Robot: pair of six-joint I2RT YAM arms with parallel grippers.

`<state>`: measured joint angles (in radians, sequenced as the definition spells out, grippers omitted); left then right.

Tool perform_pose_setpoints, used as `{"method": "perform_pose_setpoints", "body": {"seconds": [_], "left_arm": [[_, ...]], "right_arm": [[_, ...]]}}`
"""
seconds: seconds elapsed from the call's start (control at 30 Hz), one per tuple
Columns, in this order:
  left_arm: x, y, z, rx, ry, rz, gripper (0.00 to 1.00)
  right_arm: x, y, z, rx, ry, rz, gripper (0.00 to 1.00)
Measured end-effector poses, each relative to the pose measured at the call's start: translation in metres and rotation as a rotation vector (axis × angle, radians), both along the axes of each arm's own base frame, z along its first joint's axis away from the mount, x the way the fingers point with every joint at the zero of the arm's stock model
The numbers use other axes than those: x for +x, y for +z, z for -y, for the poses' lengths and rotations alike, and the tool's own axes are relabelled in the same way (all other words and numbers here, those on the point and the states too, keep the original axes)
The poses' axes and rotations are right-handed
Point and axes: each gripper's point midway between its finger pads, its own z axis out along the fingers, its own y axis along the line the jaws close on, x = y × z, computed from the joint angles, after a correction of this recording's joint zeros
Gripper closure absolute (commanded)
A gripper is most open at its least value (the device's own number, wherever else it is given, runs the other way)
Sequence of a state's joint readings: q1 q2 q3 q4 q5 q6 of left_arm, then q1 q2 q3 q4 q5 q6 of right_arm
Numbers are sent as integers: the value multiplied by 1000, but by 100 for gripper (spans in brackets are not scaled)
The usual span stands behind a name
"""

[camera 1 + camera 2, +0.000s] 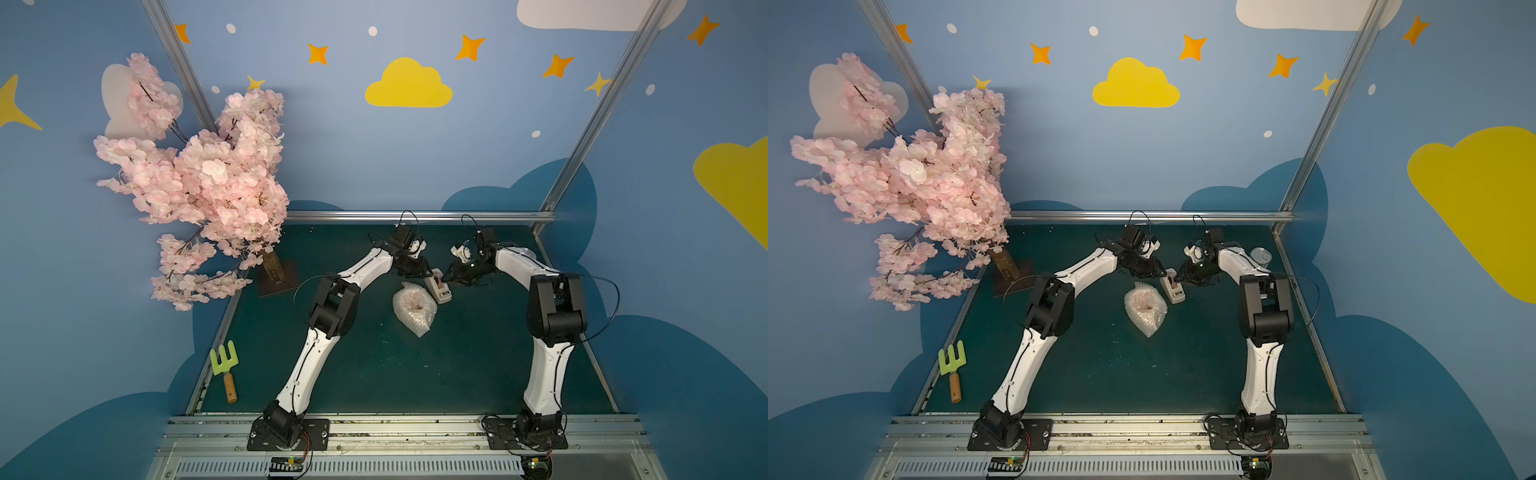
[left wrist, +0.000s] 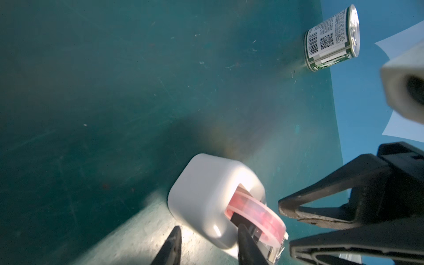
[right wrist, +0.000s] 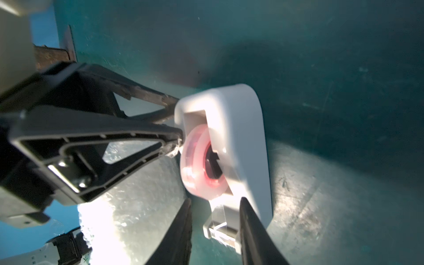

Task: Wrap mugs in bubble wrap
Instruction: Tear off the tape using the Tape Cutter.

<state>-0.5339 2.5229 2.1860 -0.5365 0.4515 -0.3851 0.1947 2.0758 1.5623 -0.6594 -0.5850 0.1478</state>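
Observation:
The bubble wrap [image 1: 414, 309] lies bunched into a closed bundle at mid-table, also bright in the right wrist view [image 3: 137, 206]. The mug is hidden inside it; only a reddish tint shows through. Just behind the bundle stands a white tape dispenser [image 1: 438, 287] with a pink roll [image 2: 252, 213]. My left gripper [image 2: 209, 227] brackets the dispenser's rounded rear end, fingertips touching it. My right gripper [image 3: 215, 200] is open, straddling the cutter end [image 3: 220, 229], with a gap beside one finger. The two grippers nearly meet over the dispenser in both top views.
A silver can [image 2: 332, 37] stands near the back right edge [image 1: 1260, 255]. A pink blossom tree [image 1: 199, 183] on a dark base [image 1: 276, 276] fills the back left. A green hand rake [image 1: 224, 368] lies at the front left edge.

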Motion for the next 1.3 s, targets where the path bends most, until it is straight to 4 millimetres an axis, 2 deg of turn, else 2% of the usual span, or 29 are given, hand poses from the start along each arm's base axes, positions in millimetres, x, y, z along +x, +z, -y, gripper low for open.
{"method": "perform_pose_setpoints", "body": {"seconds": [0.3, 0.63, 0.77, 1.3], "left_arm": [[-1, 0, 2, 3, -4, 3, 60], [-1, 0, 3, 3, -9, 6, 63], [-1, 0, 3, 4, -14, 10, 63], [-1, 0, 3, 5, -16, 13, 65]], "right_arm": [[-7, -13, -1, 2, 16, -34, 70], [-10, -14, -6, 35, 33, -49, 72], [-13, -13, -8, 55, 53, -52, 64], [-14, -12, -4, 36, 141, -79, 57]]}}
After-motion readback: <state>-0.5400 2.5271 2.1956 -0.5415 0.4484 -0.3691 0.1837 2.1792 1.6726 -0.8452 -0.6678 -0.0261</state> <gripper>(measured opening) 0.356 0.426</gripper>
